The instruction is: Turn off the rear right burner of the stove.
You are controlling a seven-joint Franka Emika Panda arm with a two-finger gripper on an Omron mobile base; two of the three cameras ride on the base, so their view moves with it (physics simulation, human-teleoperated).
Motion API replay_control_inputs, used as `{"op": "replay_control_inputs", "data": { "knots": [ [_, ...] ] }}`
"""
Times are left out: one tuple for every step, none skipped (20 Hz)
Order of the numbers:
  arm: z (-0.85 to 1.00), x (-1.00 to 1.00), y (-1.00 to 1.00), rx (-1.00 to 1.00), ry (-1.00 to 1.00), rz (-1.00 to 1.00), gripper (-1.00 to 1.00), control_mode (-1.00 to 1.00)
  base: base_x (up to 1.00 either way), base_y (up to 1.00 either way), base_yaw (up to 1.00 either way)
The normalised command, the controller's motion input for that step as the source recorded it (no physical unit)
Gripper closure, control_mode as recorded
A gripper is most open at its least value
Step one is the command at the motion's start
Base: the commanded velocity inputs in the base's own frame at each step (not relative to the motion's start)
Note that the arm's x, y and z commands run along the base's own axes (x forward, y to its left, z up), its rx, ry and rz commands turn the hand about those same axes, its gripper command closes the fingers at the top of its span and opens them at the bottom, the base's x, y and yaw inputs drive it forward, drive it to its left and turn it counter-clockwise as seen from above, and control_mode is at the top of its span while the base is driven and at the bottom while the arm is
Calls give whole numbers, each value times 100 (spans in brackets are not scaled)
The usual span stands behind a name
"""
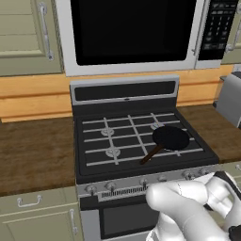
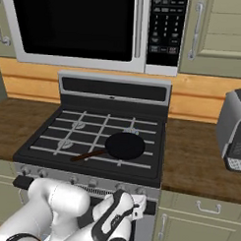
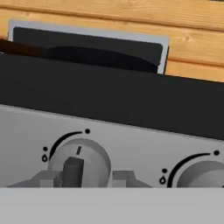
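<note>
- The rear right burner (image 1: 156, 125) sat at the stove's (image 1: 94, 155) back right, just behind the pan (image 1: 170, 138), under the grates.
- A knob (image 3: 78, 162) on the front strip lay between the 2 fingertips (image 3: 48, 178), seemingly lined up for a turn.
- The gripper (image 3: 85, 179) was spread around it; contact unclear.
- The microwave (image 1: 132, 33) hung above, clear of the work.

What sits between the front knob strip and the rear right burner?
The black frying pan sits on the grate between the knob strip and the rear right burner, its handle pointing front-left, clearest in the left base view.
</note>
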Motion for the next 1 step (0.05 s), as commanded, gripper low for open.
{"op": "replay_control_inputs", "data": {
  "knots": [
    [0, 0, 0, 0, 0, 0, 100, -100, 0, 0, 0]
  ]
}}
